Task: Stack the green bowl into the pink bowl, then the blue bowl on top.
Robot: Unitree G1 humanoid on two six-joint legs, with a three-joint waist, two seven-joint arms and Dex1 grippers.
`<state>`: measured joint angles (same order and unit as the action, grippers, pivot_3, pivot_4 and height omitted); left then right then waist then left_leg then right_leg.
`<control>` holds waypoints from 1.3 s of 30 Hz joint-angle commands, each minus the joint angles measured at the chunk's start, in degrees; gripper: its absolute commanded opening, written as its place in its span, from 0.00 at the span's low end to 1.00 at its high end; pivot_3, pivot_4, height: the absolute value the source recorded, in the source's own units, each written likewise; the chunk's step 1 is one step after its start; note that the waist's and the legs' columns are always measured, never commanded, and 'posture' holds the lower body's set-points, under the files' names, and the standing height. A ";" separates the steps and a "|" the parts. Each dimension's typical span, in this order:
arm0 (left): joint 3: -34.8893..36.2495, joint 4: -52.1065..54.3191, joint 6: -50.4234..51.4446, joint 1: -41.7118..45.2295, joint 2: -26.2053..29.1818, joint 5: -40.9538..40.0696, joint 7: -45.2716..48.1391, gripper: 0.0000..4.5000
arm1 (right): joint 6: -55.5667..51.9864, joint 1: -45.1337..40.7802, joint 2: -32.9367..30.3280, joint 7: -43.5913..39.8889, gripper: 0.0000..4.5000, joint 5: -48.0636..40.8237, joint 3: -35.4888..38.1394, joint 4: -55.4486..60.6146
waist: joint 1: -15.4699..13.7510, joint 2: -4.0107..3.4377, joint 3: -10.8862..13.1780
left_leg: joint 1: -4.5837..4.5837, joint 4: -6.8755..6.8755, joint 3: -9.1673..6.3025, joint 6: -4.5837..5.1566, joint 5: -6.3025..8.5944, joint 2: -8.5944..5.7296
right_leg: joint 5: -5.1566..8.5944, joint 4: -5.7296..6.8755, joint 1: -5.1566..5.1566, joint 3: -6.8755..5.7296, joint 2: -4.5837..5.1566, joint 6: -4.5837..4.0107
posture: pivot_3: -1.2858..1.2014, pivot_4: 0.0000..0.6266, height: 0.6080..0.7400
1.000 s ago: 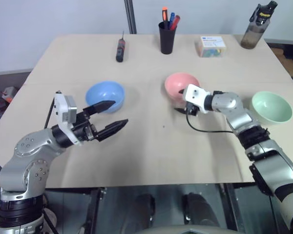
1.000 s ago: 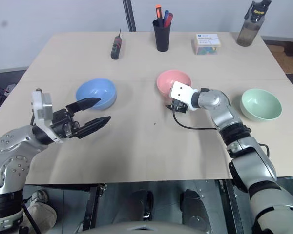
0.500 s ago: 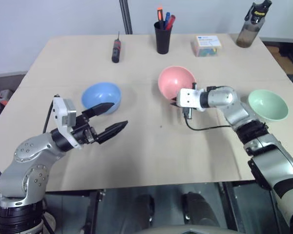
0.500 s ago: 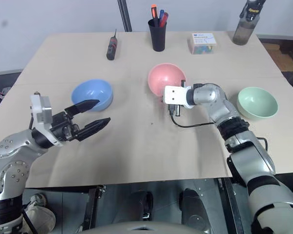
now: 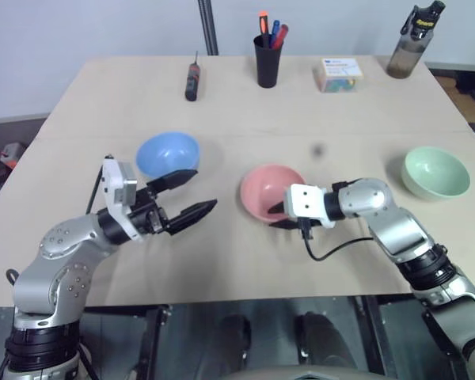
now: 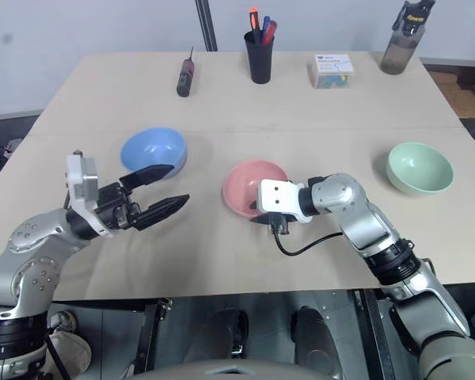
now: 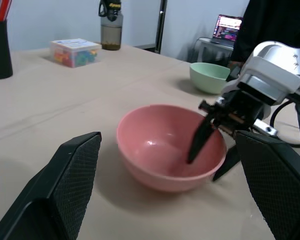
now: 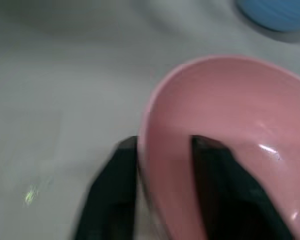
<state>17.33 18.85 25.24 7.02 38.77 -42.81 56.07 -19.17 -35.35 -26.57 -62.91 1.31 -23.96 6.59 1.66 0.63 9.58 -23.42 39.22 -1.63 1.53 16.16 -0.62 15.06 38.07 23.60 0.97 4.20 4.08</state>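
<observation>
Tan table (image 5: 245, 95) holds three separate bowls. Right gripper (image 7: 210, 150) opens astride pink bowl (image 5: 263, 190) rim, one finger inside, one outside. Left gripper (image 5: 186, 194) spread wide, empty, blue bowl (image 5: 165, 150) at its 12 o'clock

No lettering can be read; the small box (image 5: 340, 74) at the tabletop's (image 5: 222, 253) far edge carries a blue-and-white label, its print too small to make out
</observation>
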 commanded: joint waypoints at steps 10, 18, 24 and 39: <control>-2.26 -2.18 -0.49 5.81 0.39 -0.81 3.68 1.00 | -22.23 8.03 -7.45 8.13 0.97 -13.49 25.10 27.12 | -1.42 0.00 0.00 | -0.23 0.07 -0.22 0.01 0.00 -0.06 | 0.00 -0.08 0.04 -0.22 0.05 0.00 | 0.52 0.24 1.00; -4.08 -2.68 -0.19 7.59 0.40 -0.70 5.47 1.00 | -20.84 17.73 -15.57 23.65 0.97 -1.69 31.23 18.61 | -0.96 0.02 -0.03 | -0.17 0.08 -0.15 0.02 0.00 -0.15 | 0.00 -0.04 -0.01 -0.17 0.05 0.00 | 0.52 0.24 1.00; -3.29 -2.70 0.12 8.16 0.91 -1.01 5.48 1.00 | -15.93 17.80 -14.03 32.59 0.97 3.05 30.00 5.53 | -0.71 0.01 -0.04 | -0.06 0.07 0.03 0.03 0.00 -0.14 | 0.00 0.01 -0.03 0.01 -0.02 0.00 | 0.52 0.24 1.00; -0.81 1.36 0.07 3.03 0.66 -1.87 2.86 1.00 | -8.84 14.83 -13.05 38.92 0.61 2.30 31.65 -9.93 | -0.84 0.00 -0.04 | -0.06 0.07 0.04 0.03 0.00 -0.07 | 0.00 0.00 -0.03 0.03 -0.02 0.00 | 0.52 0.24 1.00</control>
<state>15.19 17.78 25.86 10.13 39.12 -43.55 59.25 -29.53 -19.09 -39.17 -24.59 4.07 5.50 -3.63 0.82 0.63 9.54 -23.48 39.29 -1.59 1.57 16.16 -0.69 15.06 38.07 23.57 0.99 4.18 4.08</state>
